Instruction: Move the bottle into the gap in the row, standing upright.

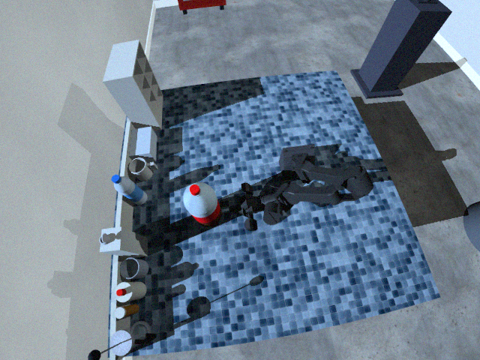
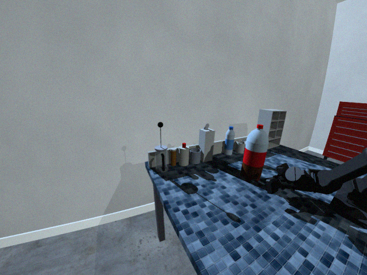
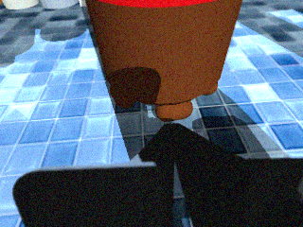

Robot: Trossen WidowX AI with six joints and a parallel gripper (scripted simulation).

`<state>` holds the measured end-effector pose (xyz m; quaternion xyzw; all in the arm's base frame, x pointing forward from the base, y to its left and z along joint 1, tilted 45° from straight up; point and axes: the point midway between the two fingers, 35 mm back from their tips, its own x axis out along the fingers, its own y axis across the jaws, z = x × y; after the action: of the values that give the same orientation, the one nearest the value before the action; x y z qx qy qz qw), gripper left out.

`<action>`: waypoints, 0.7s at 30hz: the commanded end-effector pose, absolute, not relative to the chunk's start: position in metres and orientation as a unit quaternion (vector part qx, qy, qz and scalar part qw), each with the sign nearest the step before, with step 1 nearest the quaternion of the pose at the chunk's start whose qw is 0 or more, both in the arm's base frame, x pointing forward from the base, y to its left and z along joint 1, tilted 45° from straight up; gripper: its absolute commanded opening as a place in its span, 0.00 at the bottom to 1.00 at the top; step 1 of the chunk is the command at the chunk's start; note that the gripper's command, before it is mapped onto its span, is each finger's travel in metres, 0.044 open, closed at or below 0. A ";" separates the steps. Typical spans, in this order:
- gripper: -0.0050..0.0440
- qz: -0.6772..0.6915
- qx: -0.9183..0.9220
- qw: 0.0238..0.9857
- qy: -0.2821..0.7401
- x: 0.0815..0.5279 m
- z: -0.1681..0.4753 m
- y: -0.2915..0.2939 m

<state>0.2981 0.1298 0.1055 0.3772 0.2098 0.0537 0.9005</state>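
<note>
The bottle [image 1: 200, 203] [image 2: 254, 150] [image 3: 166, 52] is a large cola bottle with a red label and red cap. It stands upright on the tiled table [image 1: 310, 271], out in front of the row. My gripper [image 1: 236, 207] [image 2: 268, 185] [image 3: 171, 130] is shut and empty. It is low over the table, with its fingertips right at the bottle's base on the side away from the row. The gap [image 1: 130, 218] [image 2: 219, 150] in the row lies between a blue-capped water bottle [image 1: 130, 190] [image 2: 229, 142] and a white carton [image 1: 116, 238] [image 2: 206, 143].
The row runs along the table's wall-side edge: a shelf unit [image 1: 131, 83], a white box [image 1: 145, 141], a mug [image 1: 139, 168], then past the gap a cup [image 1: 133, 267], cans [image 1: 130, 290] and a plunger pot [image 1: 126, 343]. A dark pillar [image 1: 403, 42] stands off the table.
</note>
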 end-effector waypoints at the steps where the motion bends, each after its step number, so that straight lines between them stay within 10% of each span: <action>1: 0.00 0.054 0.378 0.900 0.210 0.300 0.102 0.128; 21: 0.00 0.056 0.380 0.900 0.205 0.313 0.105 0.129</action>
<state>0.3099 0.1271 0.1011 0.3796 0.2097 0.0536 0.8995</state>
